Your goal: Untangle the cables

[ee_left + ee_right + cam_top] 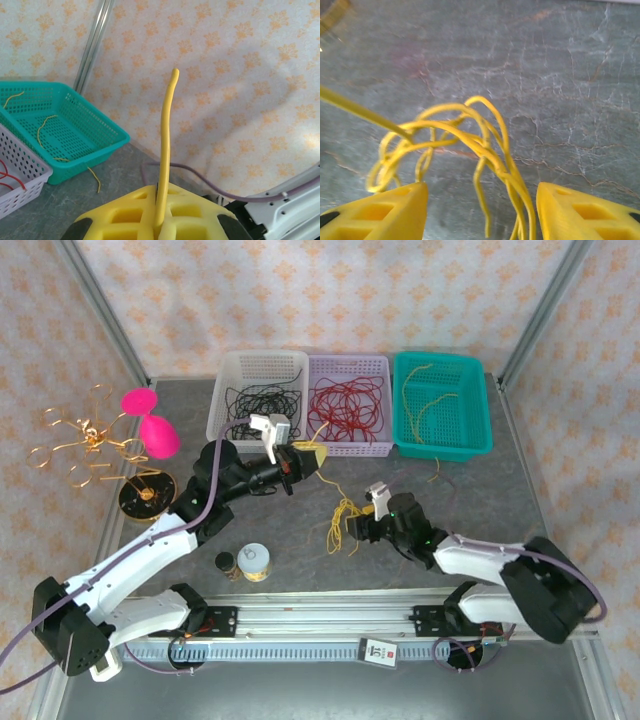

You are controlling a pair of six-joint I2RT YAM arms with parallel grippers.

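- The right arm (pixel 480 560) is lying low along the near right of the table (pixel 480 490), with its forearm stretching left and its wrist dipping toward the surface.
- The right gripper (pixel 481 200) is hovering with its yellow fingers (pixel 390 212) spread wide. They are straddling the yellow cable bundle (pixel 465 135) without pinching it. The bundle is lying on the table near the middle, just left of that gripper.
- The right wrist view is showing what the top view is leaving too small to read: several loops crossing one another, and one strand pulled straight and running out of the frame.
- A small round tin (pixel 255 562) and a dark bottle (pixel 226 566) are standing side by side at the near left, well apart from the bundle.
- The left arm (pixel 150 540) is rising from the near left corner, bending at the elbow and reaching right and far.
- The left gripper (pixel 159 202) is clamping tight on a yellow strand (pixel 165 135). In the left wrist view the strand is sticking up past the fingertips. In the top view a yellow line is sloping from the gripper down to the bundle.
- A gold wire ornament (pixel 85 440) and a pink object (pixel 150 425) are standing at the far left.
- Three baskets are sitting side by side along the far edge: a white basket (pixel 225 405) holding black cables (pixel 255 400), a lilac basket (pixel 348 448) holding red cables (pixel 345 405), and a teal basket (pixel 440 448) holding yellow cables (pixel 425 405).
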